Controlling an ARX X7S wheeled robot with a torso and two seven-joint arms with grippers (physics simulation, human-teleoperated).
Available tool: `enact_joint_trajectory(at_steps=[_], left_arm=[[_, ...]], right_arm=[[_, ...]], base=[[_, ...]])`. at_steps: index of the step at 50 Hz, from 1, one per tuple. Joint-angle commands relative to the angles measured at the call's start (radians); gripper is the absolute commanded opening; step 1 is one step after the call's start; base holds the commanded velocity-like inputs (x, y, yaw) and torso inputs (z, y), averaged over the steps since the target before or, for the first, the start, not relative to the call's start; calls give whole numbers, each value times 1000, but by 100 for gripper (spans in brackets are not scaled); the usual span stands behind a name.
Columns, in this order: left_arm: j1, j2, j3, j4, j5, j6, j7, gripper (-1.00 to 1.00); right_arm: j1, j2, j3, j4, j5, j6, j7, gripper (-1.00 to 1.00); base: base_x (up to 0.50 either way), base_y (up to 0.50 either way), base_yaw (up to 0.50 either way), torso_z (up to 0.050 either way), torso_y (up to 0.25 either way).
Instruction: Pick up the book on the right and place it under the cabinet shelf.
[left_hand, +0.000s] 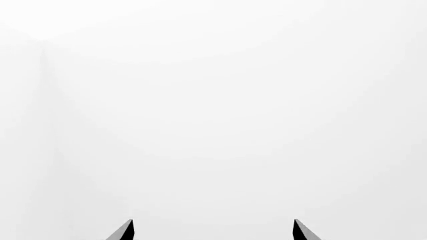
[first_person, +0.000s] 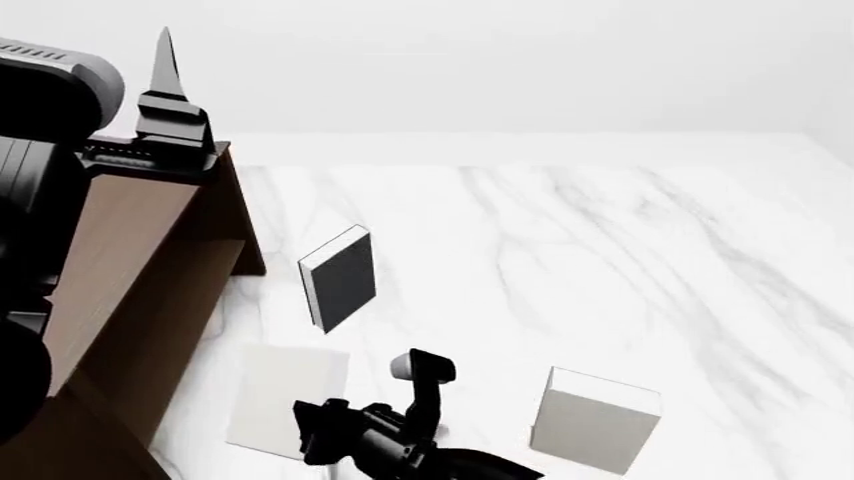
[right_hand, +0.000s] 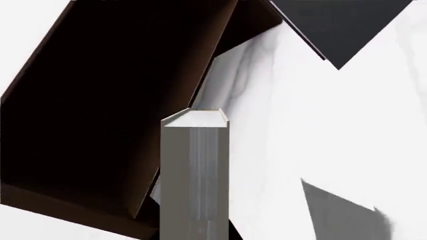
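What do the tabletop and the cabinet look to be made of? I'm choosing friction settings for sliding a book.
The tabletop looks like polished white marble: grey veining, faint sheen. The cabinet looks like dark brown wood with a matte finish and flat boards, though no grain shows. Both are rendered, so this goes by look alone.

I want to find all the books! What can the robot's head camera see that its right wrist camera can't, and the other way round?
Only the head view shows the white book standing at the right, and the left gripper raised above the cabinet. Only the right wrist view looks into the cabinet's dark inside. Both show the cabinet, the dark book and the marble table. The pale book close to the wrist camera is probably the flat one in the head view.
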Motion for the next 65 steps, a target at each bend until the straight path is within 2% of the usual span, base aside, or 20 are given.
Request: enact_joint_trajectory(at_steps=[1,9,17,21,30,57,58,65], left_arm=[[8,-11,0,0,-8,6,-8,100],[15,-15,6,-3,-7,16,-9,100],[22,-22,10,-6,-4,24,-11,100],[28,-25,17,-8,0,32,-11,100],[42,-30,24,-12,6,43,-14,100],[43,-41,26,-16,-7,50,-26,100],[42,-41,25,-16,-9,50,-27,100],[38,-44,21,-15,-16,51,-28,100]], right_arm=[[95,-14,-163,213,134,-187,-56,-100],[187,-15,-437,364,347,-367,-85,-100],[297,-16,-848,467,718,-574,-144,-100],[322,-16,-956,483,826,-620,-167,-100],[325,-16,-988,530,868,-623,-177,-100],[304,-16,-990,568,815,-603,-123,-100],[303,-16,-989,568,810,-603,-121,100],[299,-16,-987,569,762,-598,-92,100]], base=[[0,0,0,0,0],[0,0,0,0,1],[0,0,0,0,1],[0,0,0,0,0],[0,0,0,0,0],[0,0,-1,0,0],[0,0,-3,0,0],[0,0,0,0,0]])
